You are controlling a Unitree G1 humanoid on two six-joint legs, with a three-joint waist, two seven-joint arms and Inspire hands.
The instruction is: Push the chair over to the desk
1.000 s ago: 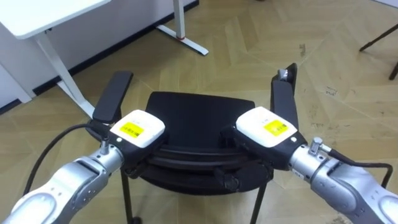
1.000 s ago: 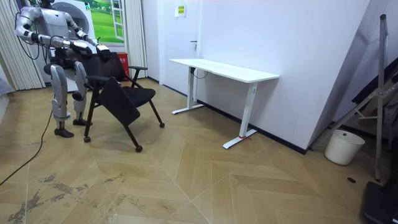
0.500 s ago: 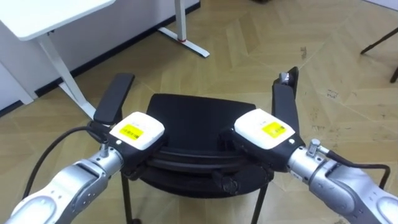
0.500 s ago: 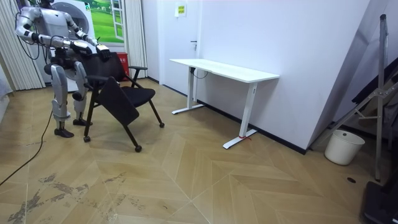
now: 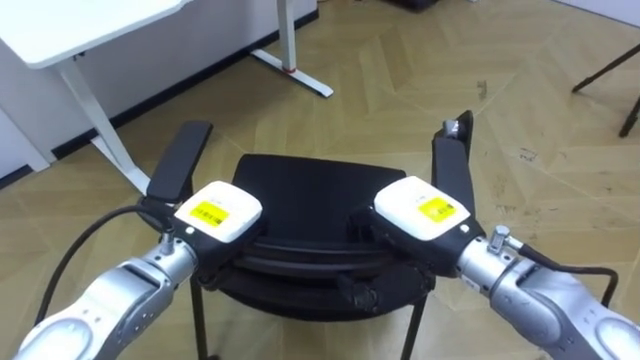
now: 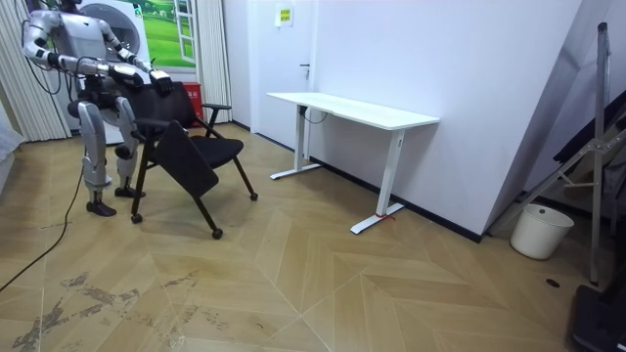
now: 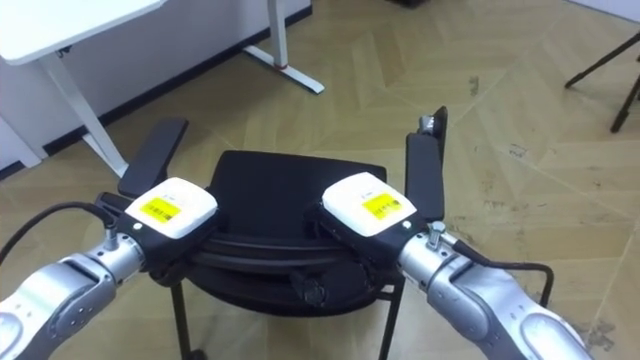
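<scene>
chair: straight ahead of robot, seat running far, away from it | left hand, right hand: both on backrest top, level, equally near | grip: cannot tell | white desk far left | push likely goes forward

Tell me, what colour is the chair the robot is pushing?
Black, seat and armrests alike. The chair shows best in the left eye view.

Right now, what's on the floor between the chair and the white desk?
Nothing: the room view shows bare wooden floor between the chair and the white desk.
</scene>
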